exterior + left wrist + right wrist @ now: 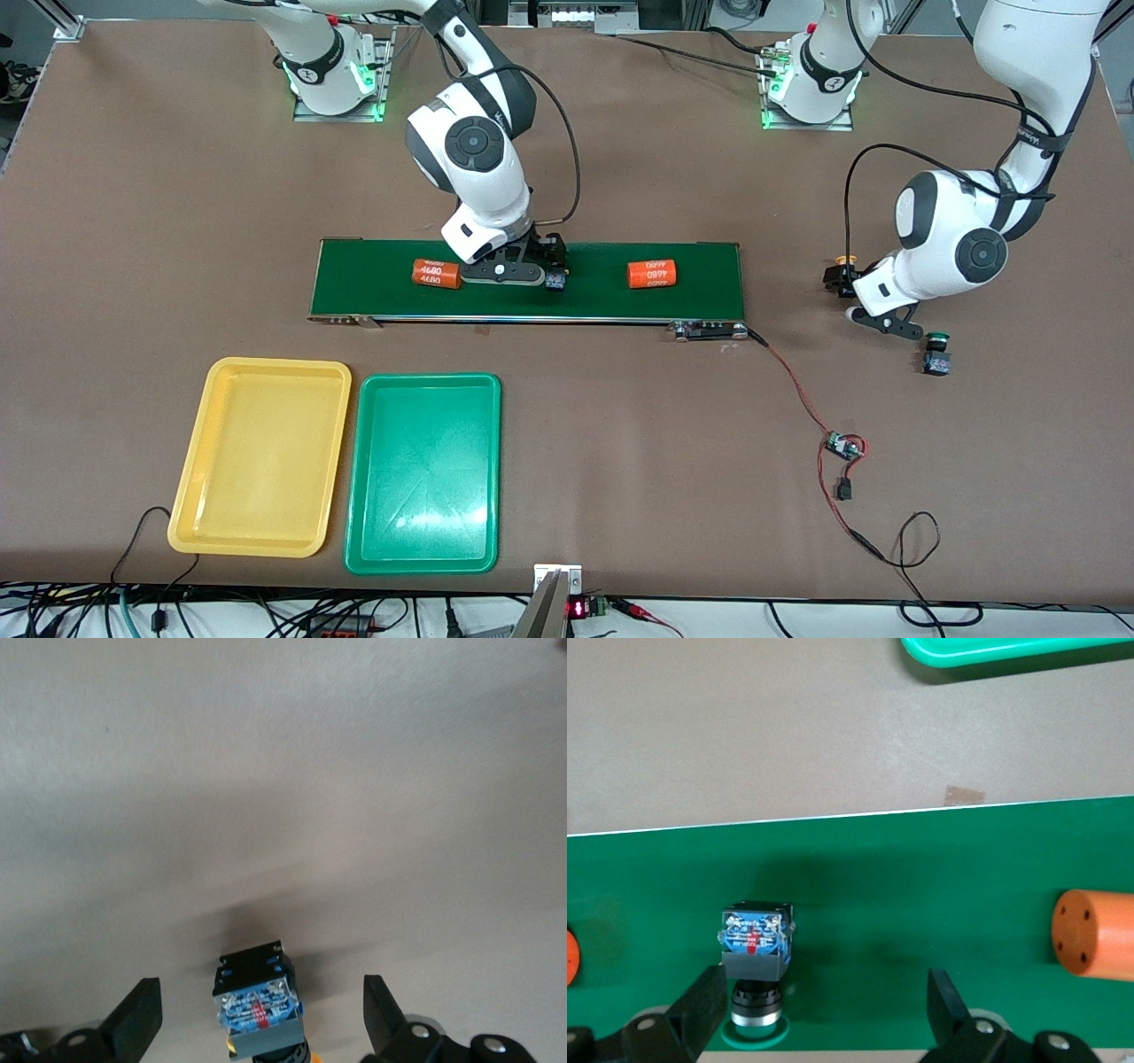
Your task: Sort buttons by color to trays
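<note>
1. We see glossy plastic trays, yellow [261, 456] beside green [423, 472], on matte brown table [620, 443].
2. Right gripper [824, 1010], fingers spread, straddles blocky green button [755, 948] on belt [372, 279].
3. Left gripper [261, 1019], released, straddles yellow button [257, 1010].

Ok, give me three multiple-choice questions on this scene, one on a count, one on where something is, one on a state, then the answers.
1. How many orange cylinders lie on the green belt? A one, B two, C four.
2. The button at the right hand is: A on top of a cylinder, B on the belt, C lifted in the air.
3. The left hand is: A shut on nothing, B shut on a cylinder, C open, a finger on either side of the yellow-capped button.

Answers: B, the front view shows one cylinder on each side of the right hand. B, the right wrist view shows it lying on the green surface. C, both fingers stand clear of the button's body.
</note>
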Robot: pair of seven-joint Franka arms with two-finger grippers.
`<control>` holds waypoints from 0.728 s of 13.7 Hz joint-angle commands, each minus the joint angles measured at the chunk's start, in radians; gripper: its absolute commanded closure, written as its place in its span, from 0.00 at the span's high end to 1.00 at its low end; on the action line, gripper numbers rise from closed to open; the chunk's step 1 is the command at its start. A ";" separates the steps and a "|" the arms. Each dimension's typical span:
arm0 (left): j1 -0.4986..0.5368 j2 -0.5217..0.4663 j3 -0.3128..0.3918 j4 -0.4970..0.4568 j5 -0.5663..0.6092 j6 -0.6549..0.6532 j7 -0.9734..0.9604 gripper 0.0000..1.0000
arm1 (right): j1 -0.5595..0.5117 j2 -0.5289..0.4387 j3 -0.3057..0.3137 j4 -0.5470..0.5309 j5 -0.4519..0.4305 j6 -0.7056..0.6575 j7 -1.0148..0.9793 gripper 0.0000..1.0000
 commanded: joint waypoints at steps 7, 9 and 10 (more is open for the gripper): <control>0.022 -0.028 -0.007 -0.097 -0.071 0.038 -0.084 0.00 | 0.009 0.082 -0.004 0.071 0.023 -0.012 0.018 1.00; 0.015 -0.064 -0.016 -0.071 -0.074 0.010 -0.092 0.00 | 0.009 0.099 -0.004 0.071 0.022 -0.012 0.014 1.00; 0.010 -0.070 -0.028 -0.043 -0.074 -0.011 -0.093 0.00 | 0.007 0.105 -0.004 0.071 0.022 -0.011 0.012 1.00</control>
